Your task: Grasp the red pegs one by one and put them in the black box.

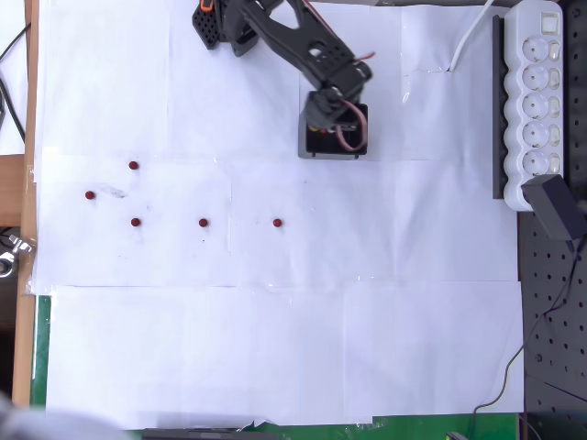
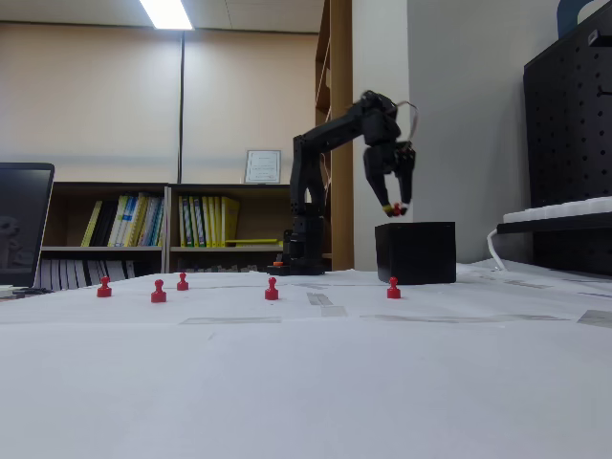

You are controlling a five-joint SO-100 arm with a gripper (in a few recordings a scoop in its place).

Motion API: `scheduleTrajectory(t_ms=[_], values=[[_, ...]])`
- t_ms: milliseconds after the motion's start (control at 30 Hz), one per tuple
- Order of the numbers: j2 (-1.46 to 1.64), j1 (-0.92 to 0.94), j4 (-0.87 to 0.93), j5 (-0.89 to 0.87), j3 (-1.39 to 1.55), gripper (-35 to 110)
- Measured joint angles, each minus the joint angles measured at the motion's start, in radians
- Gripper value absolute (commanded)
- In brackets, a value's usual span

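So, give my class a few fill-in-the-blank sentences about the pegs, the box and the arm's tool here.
1. ____ red pegs stand on the white paper.
2. The tool hangs above the black ____.
3. Its tips pinch something ____ in colour.
4. In the overhead view, the pegs lie ____ of the black box.

Missing words: five; box; red; left

My black arm (image 2: 330,143) rises from its base at the far edge of the table, bends at the elbow and reaches to the right in the fixed view, wrist turned down. The gripper (image 2: 394,208) points straight down, fingertips drawn close together, pinching a small red peg (image 2: 395,209) between them.
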State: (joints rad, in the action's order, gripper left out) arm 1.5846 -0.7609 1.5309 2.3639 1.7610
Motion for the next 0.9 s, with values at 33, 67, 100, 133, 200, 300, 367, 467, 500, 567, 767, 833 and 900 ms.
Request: scheduleTrajectory(t_ms=[33, 67, 100, 133, 200, 300, 367, 467, 500, 567, 767, 833, 900], values=[[0.021, -0.006, -0.011, 0.005, 0.0, 1], [0.038, -0.015, -0.021, 0.012, 0.0, 2], [0.049, -0.025, -0.029, 0.017, 0.0, 3], [0.055, -0.034, -0.034, 0.02, 0.0, 5], [0.067, -0.038, -0.046, 0.023, 0.0, 9], [0.071, -0.026, -0.057, 0.023, -0.003, 14], [0.071, -0.026, -0.058, 0.023, -0.011, 15], [0.071, -0.029, -0.055, 0.023, -0.011, 19], [0.071, -0.028, -0.048, 0.021, -0.011, 19], [0.064, -0.015, -0.038, 0.014, -0.011, 19], [-0.106, 0.054, -0.021, 0.002, -0.009, 19], [-0.207, 0.097, -0.02, -0.023, -0.009, 19], [-0.302, 0.166, -0.018, -0.066, -0.009, 19]])
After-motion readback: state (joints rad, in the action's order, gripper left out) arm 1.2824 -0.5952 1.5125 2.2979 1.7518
